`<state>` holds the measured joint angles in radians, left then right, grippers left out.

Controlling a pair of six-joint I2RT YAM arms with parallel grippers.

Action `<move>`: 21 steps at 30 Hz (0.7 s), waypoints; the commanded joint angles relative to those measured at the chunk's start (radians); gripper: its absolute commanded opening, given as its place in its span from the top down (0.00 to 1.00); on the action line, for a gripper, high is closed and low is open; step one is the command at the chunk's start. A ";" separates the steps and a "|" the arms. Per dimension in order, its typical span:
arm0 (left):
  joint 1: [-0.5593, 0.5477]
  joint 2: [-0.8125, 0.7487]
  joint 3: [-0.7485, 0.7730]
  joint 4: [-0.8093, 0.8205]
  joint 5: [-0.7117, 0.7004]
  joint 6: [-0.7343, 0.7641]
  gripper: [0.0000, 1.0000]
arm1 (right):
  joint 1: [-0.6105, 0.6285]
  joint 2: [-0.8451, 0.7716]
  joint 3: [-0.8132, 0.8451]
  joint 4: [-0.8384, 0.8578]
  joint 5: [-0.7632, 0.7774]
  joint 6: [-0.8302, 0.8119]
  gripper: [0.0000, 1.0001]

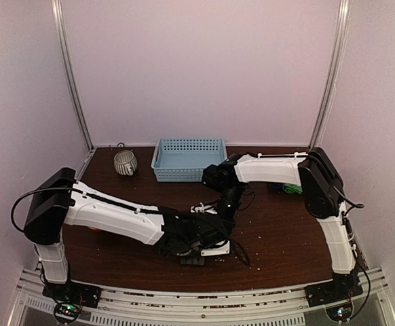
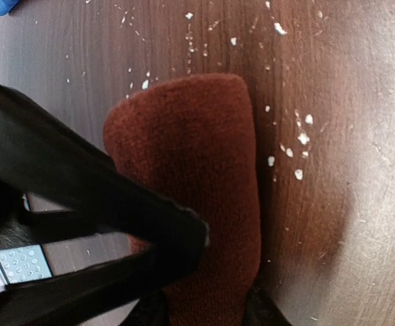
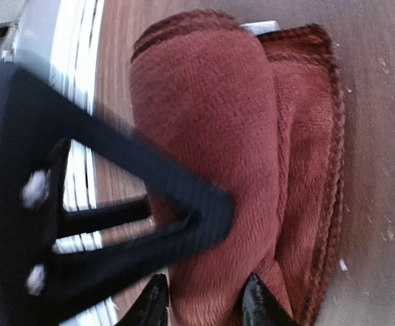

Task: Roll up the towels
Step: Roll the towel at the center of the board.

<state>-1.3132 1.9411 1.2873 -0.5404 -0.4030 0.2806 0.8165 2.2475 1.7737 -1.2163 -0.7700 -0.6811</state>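
- The rust-red towel [image 3: 211, 136] lay near the front middle of the dark wood-grain table [image 2: 347, 136], where the two arms met. From above it was almost wholly hidden under them.
- Most of it was wound into a short, thick roll with a rounded far end. Its surface was a soft, finely looped nap.
- In the right wrist view a flat, unrolled flap lay on the table along the roll's right side, edged by a ridged, cord-like stitched hem. A small white tag [image 3: 258, 27] peeped out at the far end.
- The right gripper [image 3: 205, 304] had its two pointed black tips apart, one on each side of the roll's near end, with cloth filling the gap. Whether they pinched it could not be told.
- The left gripper [image 2: 201, 314] showed only as two dark tips at the bottom edge, flanking the roll's narrowed near end. Whether they pressed on it could not be told either.
- A black triangular open frame [image 3: 184, 217], blurred, crossed in front of the roll's left side.
- White crumb-like flecks [image 2: 299, 139] dotted the table beside the roll.
- A ribbed pale metal rail [image 3: 75, 81] ran along the table's edge.
- At the back stood a rectangular light blue plastic lattice basket [image 1: 187, 159]. A small round patterned bowl [image 1: 124, 163] sat to its left, apart from it.
- A bright green towel [image 1: 292, 189] showed partly under the right arm, well apart from the red one.
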 commanded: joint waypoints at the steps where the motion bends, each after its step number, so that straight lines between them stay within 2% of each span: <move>1: 0.048 0.039 -0.005 -0.001 0.076 -0.023 0.69 | -0.043 -0.136 0.025 -0.118 0.087 -0.096 0.54; 7: 0.122 0.033 0.015 -0.007 0.255 -0.069 0.73 | -0.145 -0.318 0.064 -0.140 0.071 -0.081 0.52; 13: 0.248 0.044 0.043 -0.024 0.560 -0.142 0.74 | -0.296 -0.575 0.071 -0.072 0.002 -0.016 0.53; 15: 0.303 0.075 0.066 -0.048 0.686 -0.169 0.74 | -0.308 -0.692 0.010 -0.002 0.040 -0.036 0.54; 18: 0.359 0.130 0.095 -0.080 0.787 -0.201 0.75 | -0.288 -0.897 -0.194 0.176 0.047 -0.066 0.53; 21: 0.393 0.166 0.112 -0.088 0.879 -0.211 0.75 | -0.194 -1.006 -0.349 0.286 0.131 -0.098 0.54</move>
<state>-0.9592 2.0113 1.4025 -0.5560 0.2939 0.1196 0.5259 1.3441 1.5951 -1.1046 -0.7204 -0.7341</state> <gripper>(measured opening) 0.251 0.471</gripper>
